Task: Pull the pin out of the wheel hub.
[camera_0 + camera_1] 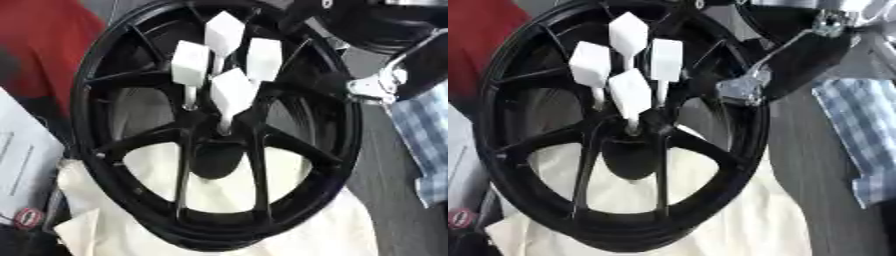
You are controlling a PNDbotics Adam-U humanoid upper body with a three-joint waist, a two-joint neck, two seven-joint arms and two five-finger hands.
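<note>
A black spoked wheel hub (pixel 87 125) stands tilted and fills most of both views. Several white pins stick out of its centre, each a white block head on a thin stem. The nearest pin (pixel 232 92) stands over the centre bore, with others (pixel 191 62) (pixel 263 59) beside and behind it. My right arm comes in from the upper right, black with a silver bracket (pixel 741 90) close to the rim. My right hand (pixel 802 57) shows only as a dark mass beside the rim and apart from the pins. No left hand shows.
A white cloth (pixel 306 230) lies under the wheel. A blue checked cloth (pixel 429 145) lies on the grey surface at the right. A red object (pixel 44 40) sits at the upper left, and a sheet of paper (pixel 22 155) at the left edge.
</note>
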